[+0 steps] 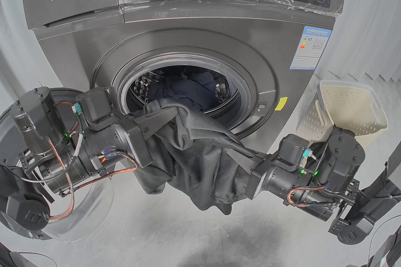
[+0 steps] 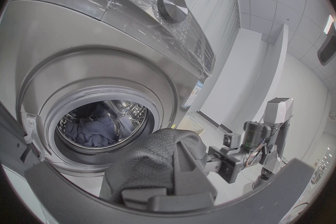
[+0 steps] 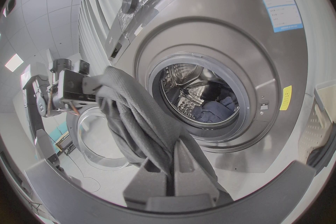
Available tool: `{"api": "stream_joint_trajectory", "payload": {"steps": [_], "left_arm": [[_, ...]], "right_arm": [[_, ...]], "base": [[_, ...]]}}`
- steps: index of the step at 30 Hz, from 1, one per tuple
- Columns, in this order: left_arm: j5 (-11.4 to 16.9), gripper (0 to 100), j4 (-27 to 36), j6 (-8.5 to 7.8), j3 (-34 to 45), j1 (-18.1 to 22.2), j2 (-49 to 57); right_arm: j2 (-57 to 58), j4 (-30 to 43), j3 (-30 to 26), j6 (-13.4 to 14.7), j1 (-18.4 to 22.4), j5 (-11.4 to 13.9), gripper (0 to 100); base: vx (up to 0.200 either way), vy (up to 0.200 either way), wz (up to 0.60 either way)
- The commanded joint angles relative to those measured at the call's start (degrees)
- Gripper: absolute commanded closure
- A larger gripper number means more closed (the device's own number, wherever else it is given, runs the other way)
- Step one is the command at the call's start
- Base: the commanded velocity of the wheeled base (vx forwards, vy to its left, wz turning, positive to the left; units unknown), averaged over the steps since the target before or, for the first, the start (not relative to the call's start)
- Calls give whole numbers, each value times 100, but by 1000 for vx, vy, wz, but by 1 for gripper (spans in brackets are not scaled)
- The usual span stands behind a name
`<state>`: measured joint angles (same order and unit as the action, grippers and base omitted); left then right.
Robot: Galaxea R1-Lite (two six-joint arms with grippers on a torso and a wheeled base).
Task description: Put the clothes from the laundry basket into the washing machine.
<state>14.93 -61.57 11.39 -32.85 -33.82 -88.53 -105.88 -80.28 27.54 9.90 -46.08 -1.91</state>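
Note:
A dark grey garment (image 1: 196, 155) hangs stretched between my two grippers, just in front of the washing machine's round opening (image 1: 184, 88). My left gripper (image 1: 169, 113) is shut on its upper left part, at the lower left of the opening. My right gripper (image 1: 236, 155) is shut on its right edge, lower and further from the machine. The cloth bunches over the left gripper's fingers (image 2: 185, 168) and trails from the right gripper (image 3: 171, 168) toward the left one (image 3: 89, 86). Blue clothes (image 1: 190, 86) lie inside the drum (image 2: 94, 126). The cream laundry basket (image 1: 355, 107) stands right of the machine; its visible inside holds no clothes.
The machine's glass door (image 1: 79, 201) stands swung open at the left, beneath my left arm. The floor (image 1: 175, 234) in front of the machine is bare grey. Curtains (image 1: 367, 30) hang behind the basket.

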Motion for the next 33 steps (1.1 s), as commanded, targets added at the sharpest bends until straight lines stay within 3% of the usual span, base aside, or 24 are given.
{"api": "stream_joint_trajectory", "payload": {"steps": [1, 11, 23, 24, 27, 33], "left_arm": [[-43, 100, -12, 13, 7, 59, -15], [-43, 100, -4, 136, 148, 51, -24], [-8, 100, -12, 224, 209, 15, -33], [1, 0, -12, 312, 236, -2, -15], [10, 0, -21, 637, 341, -20, 2], [-17, 0, -162, 698, 596, 33, -68]], "right_arm": [[410, -32, -223, -6, 38, 42, 100], [805, -76, 67, 38, 196, 42, 100], [928, -67, 23, 38, 214, 95, 100], [928, -76, 41, 38, 205, 95, 100], [946, -76, 76, 38, 205, 95, 100], [981, -85, 76, 38, 170, 104, 100]], "base": [[0, 0, 0], [0, 0, 0], [0, 0, 0], [0, 0, 0], [0, 0, 0], [0, 0, 0]]}}
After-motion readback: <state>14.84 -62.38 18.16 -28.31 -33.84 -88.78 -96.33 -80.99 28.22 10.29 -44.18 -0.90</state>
